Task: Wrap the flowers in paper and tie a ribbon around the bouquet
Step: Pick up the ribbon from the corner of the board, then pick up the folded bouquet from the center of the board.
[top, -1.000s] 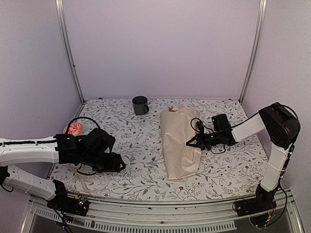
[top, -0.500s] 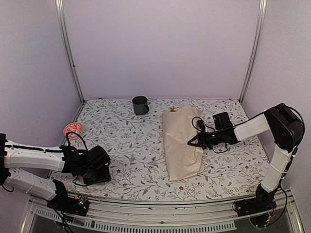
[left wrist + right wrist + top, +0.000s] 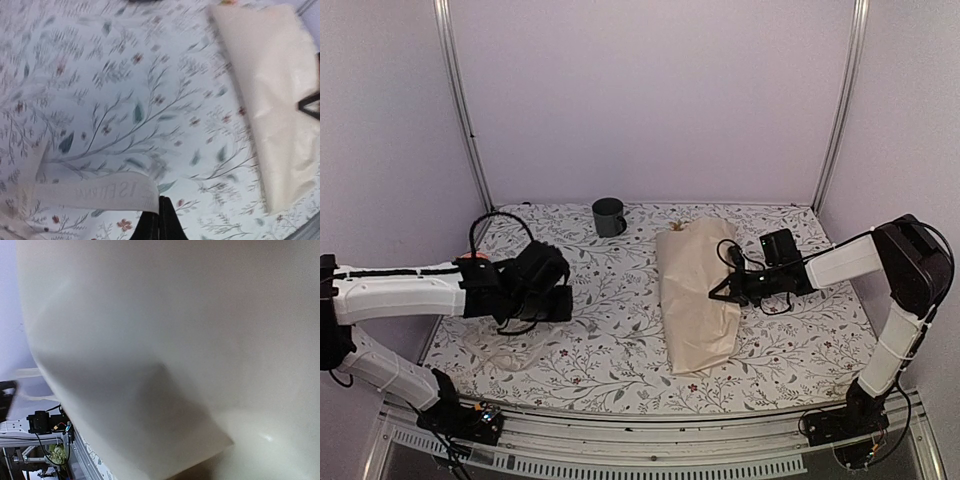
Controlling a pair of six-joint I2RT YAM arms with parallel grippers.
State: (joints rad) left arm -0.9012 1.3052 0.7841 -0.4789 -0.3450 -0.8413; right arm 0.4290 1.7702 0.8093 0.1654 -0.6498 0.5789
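The bouquet (image 3: 695,295) is laid flat right of centre, rolled in cream paper (image 3: 272,100), with flowers (image 3: 672,226) just peeking out up top. The cream-white ribbon (image 3: 95,190) is strung along lower left, one end pinched in the left gripper (image 3: 159,220).

Mug (image 3: 609,216) left of bouquet (image 3: 698,300), ribbon (image 3: 90,190) seemingly left

A dark grey ceramic mug (image 3: 609,216) is standing upright at the far edge, a little left of centre, well apart from everything else. Under it, a white tablecloth printed with grey-green leafy sprigs and tiny red blossoms (image 3: 610,320) is lying flat across the whole table, and its pattern is showing blurred in the left wrist view (image 3: 150,90). Plain pale lilac walls (image 3: 650,100) are closing in the far side. Two slim silver metal posts are rising at the far corners, one left (image 3: 460,100) and one right (image 3: 842,100). A ribbed silver rail (image 3: 650,466) is running along the near edge. A pink-orange sliver (image 3: 472,257) is peeking out at the left edge, too covered to name.
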